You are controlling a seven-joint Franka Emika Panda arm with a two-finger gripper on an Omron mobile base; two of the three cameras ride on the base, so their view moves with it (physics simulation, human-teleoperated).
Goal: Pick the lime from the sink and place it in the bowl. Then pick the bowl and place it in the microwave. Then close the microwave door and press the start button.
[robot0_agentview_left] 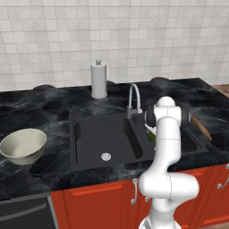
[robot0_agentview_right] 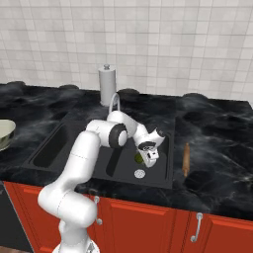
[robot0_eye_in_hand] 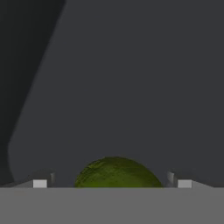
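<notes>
The dark-green lime [robot0_eye_in_hand: 116, 172] lies on the floor of the black sink's [robot0_agentview_right: 55, 142] right basin, close to a round drain [robot0_agentview_right: 140, 173]. My gripper [robot0_agentview_right: 147, 158] reaches down into that basin and stands open, with a fingertip on either side of the lime [robot0_agentview_right: 138, 158] and neither touching it. In the hand view the gripper [robot0_eye_in_hand: 112, 183] has the fruit centred between its jaws. The pale cream-green bowl [robot0_agentview_left: 23, 145] stands upright on the counter left of the sink, and its rim [robot0_agentview_right: 4, 132] shows at the far left edge. The microwave and its door are out of view.
A curved chrome faucet [robot0_agentview_left: 133, 96] rises behind the sink, and a paper towel holder [robot0_agentview_left: 99, 79] stands behind it. A wooden rolling pin [robot0_agentview_right: 186, 159] lies on the counter right of the sink. Red cabinet doors [robot0_agentview_right: 148, 222] run below the counter.
</notes>
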